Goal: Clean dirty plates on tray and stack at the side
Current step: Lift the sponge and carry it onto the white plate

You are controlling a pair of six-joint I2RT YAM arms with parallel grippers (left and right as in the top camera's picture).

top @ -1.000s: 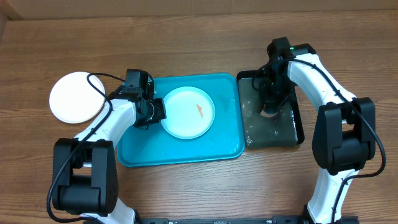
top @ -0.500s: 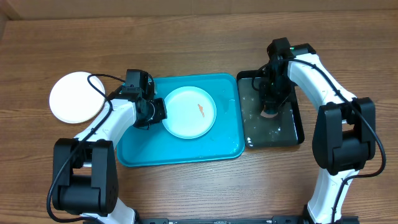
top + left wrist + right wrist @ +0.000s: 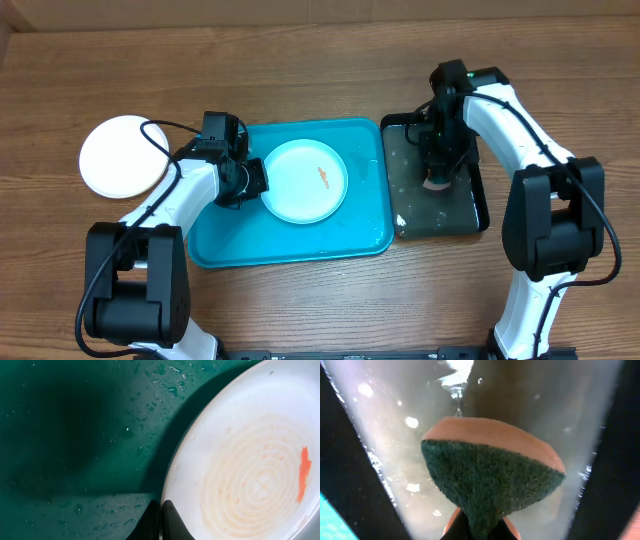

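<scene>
Light, stiff, wet and slippery, the pale plate lies on the tray — left end effector pinches its thin rim, the best hold; right end effector squeezes a soft sponge over the black tray.

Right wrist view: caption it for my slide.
Right claw pinching a green-and-orange sponge over the wet black tray.
</scene>
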